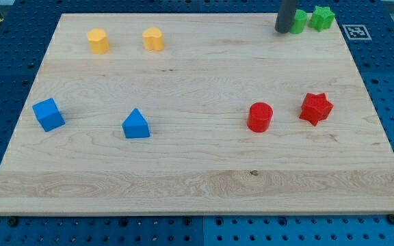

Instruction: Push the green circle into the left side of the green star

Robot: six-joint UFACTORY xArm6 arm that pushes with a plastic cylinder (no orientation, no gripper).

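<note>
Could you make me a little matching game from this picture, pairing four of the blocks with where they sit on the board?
Things:
1. green star
2. blue cube
3. red circle
4. blue triangle-topped block

Places:
A. nearest the view's left edge
B. just left of the red star
C. top right corner, beside the green circle, which my tip touches from the left
D. left half, to the right of the blue cube

Pairs: 1-C, 2-A, 3-B, 4-D
</note>
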